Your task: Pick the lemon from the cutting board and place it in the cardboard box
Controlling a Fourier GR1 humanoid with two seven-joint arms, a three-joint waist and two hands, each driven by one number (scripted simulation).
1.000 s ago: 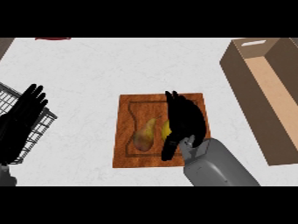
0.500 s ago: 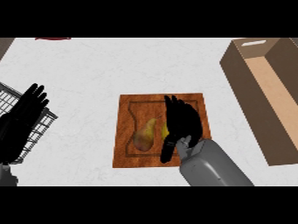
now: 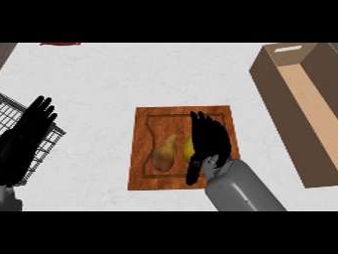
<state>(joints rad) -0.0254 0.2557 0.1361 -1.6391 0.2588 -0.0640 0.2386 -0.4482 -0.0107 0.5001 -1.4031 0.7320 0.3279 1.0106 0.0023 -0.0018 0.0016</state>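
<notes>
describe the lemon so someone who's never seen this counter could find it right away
Find the wooden cutting board in the middle of the white counter. Two fruits lie on it: the lemon is the bright yellow one on the right, mostly hidden under the black right hand. Its neighbour to the left is a duller, yellow-brown pear.

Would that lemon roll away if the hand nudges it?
Probably a little: the lemon looks rounded and lies on the flat cutting board. The right hand covering it and the pear beside it may check it.
</notes>
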